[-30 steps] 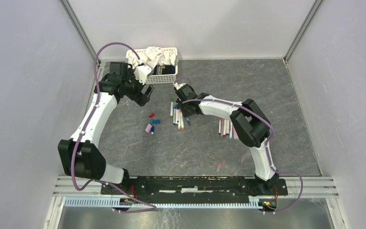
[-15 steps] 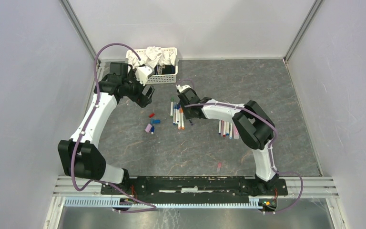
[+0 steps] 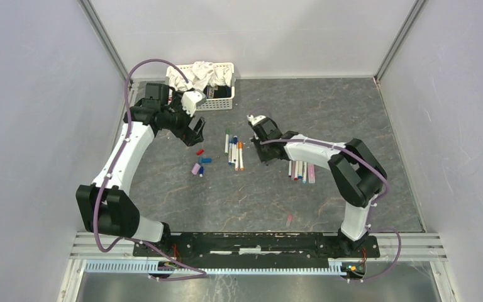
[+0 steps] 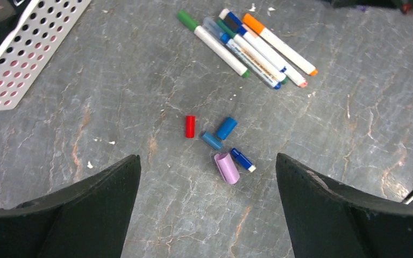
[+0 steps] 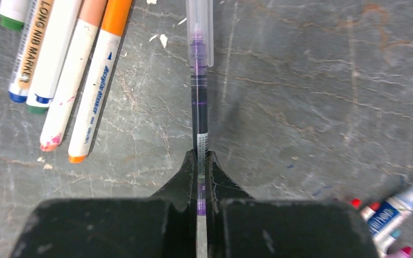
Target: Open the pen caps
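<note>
Several loose pen caps lie together on the table: a red cap [image 4: 190,126], two blue caps [image 4: 226,128], a lilac cap [image 4: 226,168] and a dark blue piece [image 4: 242,159]; they also show in the top view [image 3: 200,161]. My left gripper [image 4: 207,160] is open and empty above them [image 3: 195,129]. A row of white-barrelled pens [image 4: 247,45] lies beyond the caps. My right gripper [image 5: 201,157] is shut on a thin purple pen [image 5: 198,102] with a clear cap [image 5: 200,32] on its far end, just right of that row [image 3: 261,139].
A white perforated basket [image 3: 217,104] with cloths stands at the back, near the left arm, and its wall shows in the left wrist view [image 4: 21,54]. A second pile of pens [image 3: 300,170] lies right of centre. A small pink piece [image 3: 289,219] lies near the front.
My right gripper has moved right, away from the row of pens, with the purple pen in it. My left gripper has shifted slightly right and towards the caps.
</note>
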